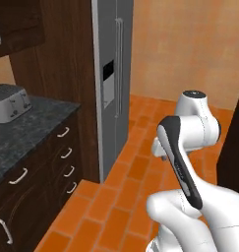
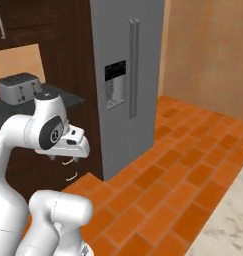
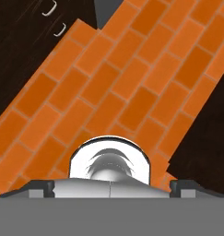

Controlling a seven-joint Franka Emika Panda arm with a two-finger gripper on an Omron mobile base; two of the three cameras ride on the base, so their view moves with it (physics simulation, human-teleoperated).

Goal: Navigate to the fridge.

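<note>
Silver fridge (image 1: 111,83) stands ahead and a bit to the left, past the dark tabletop (image 1: 27,130) with the toaster (image 1: 10,102). Some orange floor (image 2: 193,165) is left to cross. The gripper is open.

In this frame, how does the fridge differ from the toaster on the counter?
The fridge is tall and stands on the orange floor; the toaster is small and squat and sits on the dark counter. The fridge has long vertical handles and a dark dispenser panel in its left door; the toaster has slots in its top. Both are silver-grey.
</note>
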